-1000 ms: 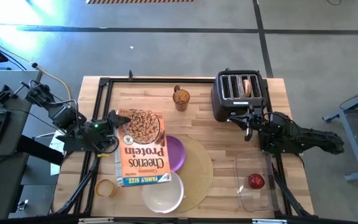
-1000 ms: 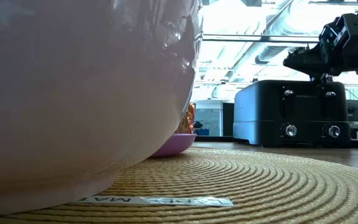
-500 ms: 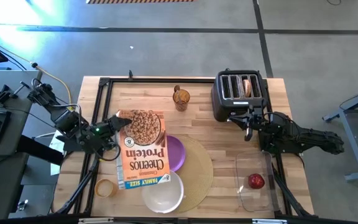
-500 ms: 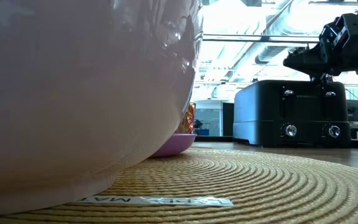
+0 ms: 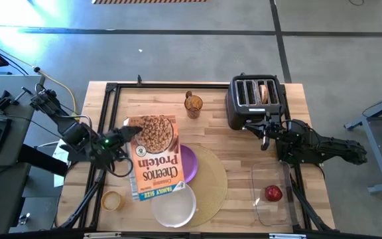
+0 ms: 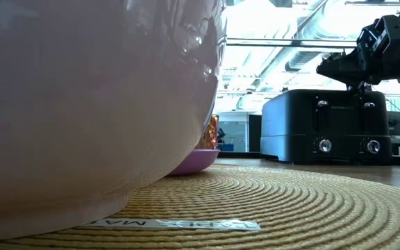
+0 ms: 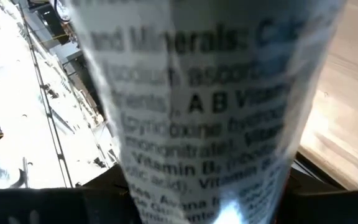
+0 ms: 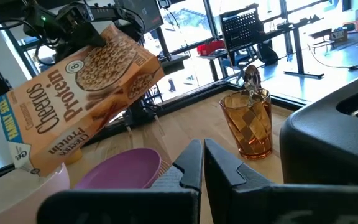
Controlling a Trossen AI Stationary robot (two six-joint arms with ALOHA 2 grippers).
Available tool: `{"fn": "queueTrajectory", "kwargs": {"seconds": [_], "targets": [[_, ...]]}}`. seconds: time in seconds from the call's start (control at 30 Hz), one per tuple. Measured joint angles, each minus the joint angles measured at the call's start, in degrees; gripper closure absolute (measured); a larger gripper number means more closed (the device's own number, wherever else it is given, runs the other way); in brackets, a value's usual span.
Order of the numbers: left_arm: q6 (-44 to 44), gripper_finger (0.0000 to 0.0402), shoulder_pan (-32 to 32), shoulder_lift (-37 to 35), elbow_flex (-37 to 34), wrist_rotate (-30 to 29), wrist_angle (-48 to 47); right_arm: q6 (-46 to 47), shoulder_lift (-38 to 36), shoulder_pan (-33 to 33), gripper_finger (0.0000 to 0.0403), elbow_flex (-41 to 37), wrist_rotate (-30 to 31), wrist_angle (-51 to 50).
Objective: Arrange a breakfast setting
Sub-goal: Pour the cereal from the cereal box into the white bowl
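The left claw grips the top end of the cereal box and holds it tipped in the air, its lower end hanging over the white bowl. In the right wrist view the box is plainly off the desk, slanting down toward the bowl's rim, and the left wrist view shows little but the box's printed side panel filling the space between the fingers.

The bowl sits at about 7 o'clock on the large round tan mat, near the front edge of the desk. The small purple plate lies on the mat at roughly 10 o'clock, partly hidden under the box. The red apple rests inside a clear container at the desk's 4 o'clock corner. A bagel half stands in one slot of the black toaster at 1 o'clock. An amber glass holding the small spoon stands at 12 o'clock (left of the toaster in the high view).

The right claw waits just in front of the toaster, its fingers fully shut, holding nothing.
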Motion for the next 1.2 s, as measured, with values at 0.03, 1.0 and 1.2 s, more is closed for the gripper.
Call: {"fn": "queueTrajectory", "kwargs": {"seconds": [0.03,1.0,1.2], "targets": [[0.0,0.0225,0.0,0.1,0.0,0.0,0.0,0.0,0.0,0.0,0.0402,0.0,0.0,0.0],[0.0,0.0225,-6.8,0.5,0.0,-4.2,0.4,-1.5,0.1,0.0,0.0402,0.0,0.0,0.0],[0.1,0.0225,-8.4,0.5,0.0,-5.2,0.4,-1.5,0.1,0.0,0.0402,0.0,0.0,0.0]]}}
